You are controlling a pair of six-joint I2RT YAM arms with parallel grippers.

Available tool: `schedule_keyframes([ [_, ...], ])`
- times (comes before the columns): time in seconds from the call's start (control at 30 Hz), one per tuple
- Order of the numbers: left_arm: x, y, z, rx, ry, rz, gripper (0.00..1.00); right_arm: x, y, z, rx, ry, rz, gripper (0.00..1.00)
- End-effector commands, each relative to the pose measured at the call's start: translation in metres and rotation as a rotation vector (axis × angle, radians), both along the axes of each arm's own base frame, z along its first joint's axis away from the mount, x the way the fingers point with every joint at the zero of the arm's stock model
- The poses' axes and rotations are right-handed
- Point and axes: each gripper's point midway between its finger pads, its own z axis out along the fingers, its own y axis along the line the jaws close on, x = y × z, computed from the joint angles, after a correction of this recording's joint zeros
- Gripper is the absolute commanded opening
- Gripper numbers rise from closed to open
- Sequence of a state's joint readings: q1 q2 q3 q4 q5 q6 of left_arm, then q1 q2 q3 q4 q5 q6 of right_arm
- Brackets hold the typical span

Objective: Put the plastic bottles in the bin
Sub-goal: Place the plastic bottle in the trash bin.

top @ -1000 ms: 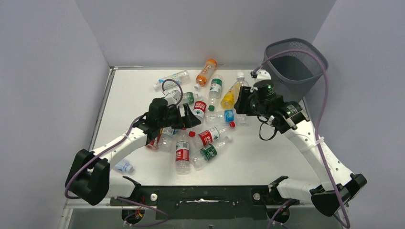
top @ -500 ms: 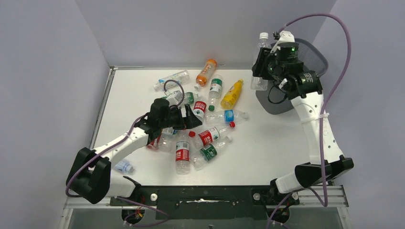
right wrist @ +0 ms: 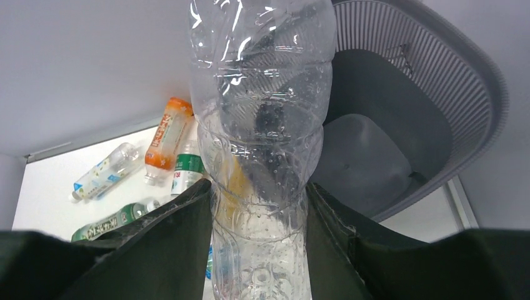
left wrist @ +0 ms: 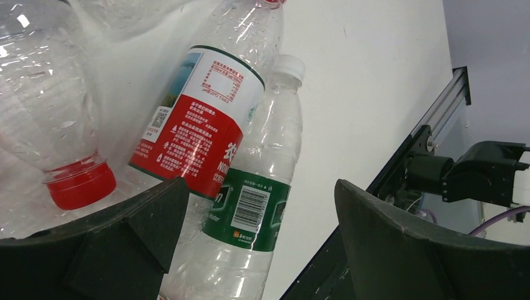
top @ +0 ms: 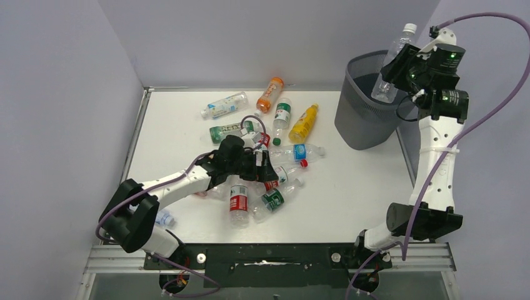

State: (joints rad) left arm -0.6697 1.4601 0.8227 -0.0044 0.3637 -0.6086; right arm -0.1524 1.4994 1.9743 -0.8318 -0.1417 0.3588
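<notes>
My right gripper point(top: 399, 64) is shut on a clear, white-capped plastic bottle point(top: 394, 59) and holds it tilted above the rim of the dark grey mesh bin point(top: 364, 122). In the right wrist view the bottle point(right wrist: 262, 125) is pinched between the fingers, the gripper point(right wrist: 259, 240) in front of the bin's opening point(right wrist: 465, 81). My left gripper point(top: 262, 167) is open, low over the pile of bottles in the middle of the table. In its wrist view the gripper point(left wrist: 262, 209) has a green-label bottle point(left wrist: 253, 209) between its jaws, untouched, beside a red-label bottle point(left wrist: 200, 131).
Loose bottles lie on the white table: orange point(top: 270, 94), yellow point(top: 302, 123), blue-label point(top: 224, 105), green-label point(top: 282, 114), red-label point(top: 238, 199) and others. A small one point(top: 162, 217) lies near the left arm's base. Grey walls close in the table; a black rail point(top: 262, 255) runs along the front.
My right arm has lifted the clear bottle from the table up and to the right, over the bin. My left gripper has moved right, further into the pile.
</notes>
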Motion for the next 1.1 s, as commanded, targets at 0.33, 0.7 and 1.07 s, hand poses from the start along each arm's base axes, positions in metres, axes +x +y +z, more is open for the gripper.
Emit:
schedule_keyframes([
  [0.33, 0.011, -0.017, 0.027, 0.014, -0.092, -0.025, 0.88, 0.044, -0.059, -0.011, 0.09, -0.052, -0.038, 0.33],
  [0.7, 0.009, -0.017, 0.031, 0.027, -0.102, -0.024, 0.88, 0.052, -0.064, -0.024, 0.119, -0.026, -0.043, 0.84],
  [1.07, 0.017, -0.008, 0.04, 0.083, -0.141, 0.007, 0.88, 0.027, -0.027, -0.018, 0.095, -0.022, 0.032, 0.91],
])
